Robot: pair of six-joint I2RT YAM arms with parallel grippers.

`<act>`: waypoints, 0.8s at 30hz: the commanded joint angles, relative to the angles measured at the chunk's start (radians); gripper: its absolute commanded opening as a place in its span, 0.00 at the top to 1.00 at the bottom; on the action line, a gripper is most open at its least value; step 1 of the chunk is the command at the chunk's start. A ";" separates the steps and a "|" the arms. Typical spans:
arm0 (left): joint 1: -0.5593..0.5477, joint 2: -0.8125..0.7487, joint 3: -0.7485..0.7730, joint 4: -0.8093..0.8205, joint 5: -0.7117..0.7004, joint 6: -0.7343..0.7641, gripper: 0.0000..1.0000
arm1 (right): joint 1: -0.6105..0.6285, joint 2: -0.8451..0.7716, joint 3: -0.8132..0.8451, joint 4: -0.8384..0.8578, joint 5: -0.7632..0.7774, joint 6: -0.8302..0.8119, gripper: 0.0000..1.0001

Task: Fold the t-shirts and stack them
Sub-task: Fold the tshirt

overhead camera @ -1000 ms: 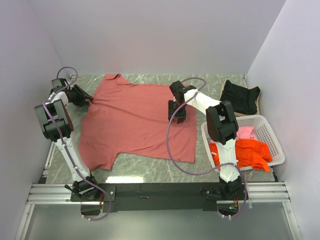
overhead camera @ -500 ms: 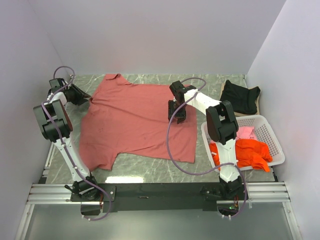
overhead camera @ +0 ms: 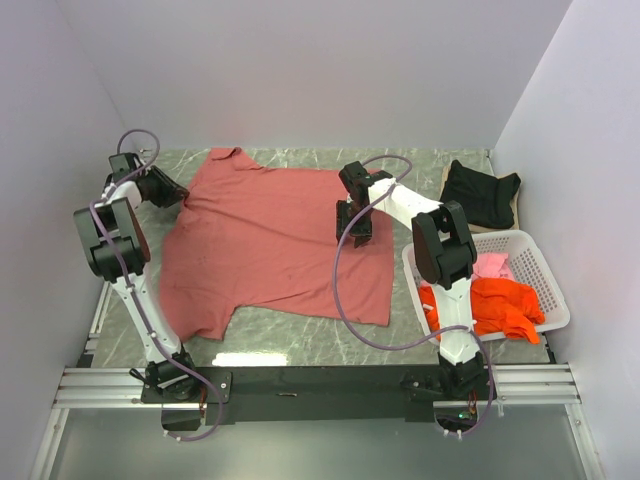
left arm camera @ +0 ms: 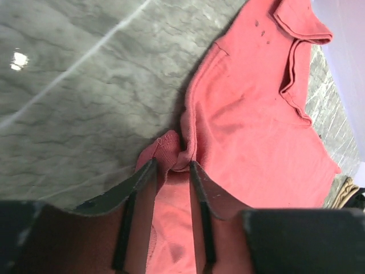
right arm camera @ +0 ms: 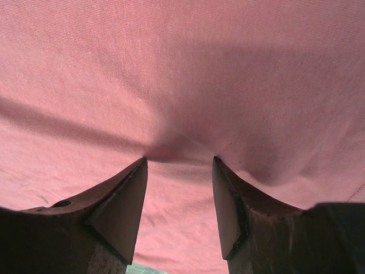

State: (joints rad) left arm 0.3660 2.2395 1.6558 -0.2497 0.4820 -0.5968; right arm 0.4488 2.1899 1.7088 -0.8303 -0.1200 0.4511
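Observation:
The large brick-red t-shirt (overhead camera: 265, 245) lies spread flat on the marble table, collar at the left. My left gripper (overhead camera: 176, 194) is at its collar and shoulder edge; in the left wrist view the gripper (left arm camera: 171, 164) is closing on a bunched fold of that edge (left arm camera: 169, 149). My right gripper (overhead camera: 354, 232) points down on the shirt's right part; in the right wrist view the gripper (right arm camera: 179, 160) is open with both tips pressing the cloth (right arm camera: 188, 74). The black shirt (overhead camera: 481, 192) lies at the back right. The orange shirt (overhead camera: 502, 306) and the pink shirt (overhead camera: 490, 265) lie in the basket.
The white lattice basket (overhead camera: 548, 283) stands at the right, beside the right arm's base. A tan board (overhead camera: 446, 180) lies under the black shirt. Walls close in on the left, back and right. Bare marble (overhead camera: 300, 335) shows in front of the shirt.
My left wrist has shifted slightly toward the back and right at the collar and shoulder edge. The right arm and the shirt's body have not moved.

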 commanded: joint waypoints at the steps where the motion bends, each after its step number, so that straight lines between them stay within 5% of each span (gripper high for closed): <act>1: -0.006 -0.006 0.002 0.038 -0.020 -0.009 0.66 | -0.010 0.030 -0.020 -0.033 0.033 -0.015 0.43; 8: -0.004 -0.006 0.024 0.024 -0.036 -0.020 0.73 | -0.010 0.036 -0.021 -0.038 0.039 -0.017 0.43; 16: 0.005 -0.018 0.010 0.024 -0.046 -0.018 0.71 | -0.012 0.039 -0.006 -0.046 0.040 -0.017 0.43; 24: 0.005 -0.020 0.006 0.027 -0.049 -0.017 0.81 | -0.012 0.044 0.000 -0.050 0.039 -0.020 0.43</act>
State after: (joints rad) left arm 0.3653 2.2395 1.6558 -0.2462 0.4461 -0.6151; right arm 0.4488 2.1925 1.7149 -0.8371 -0.1196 0.4484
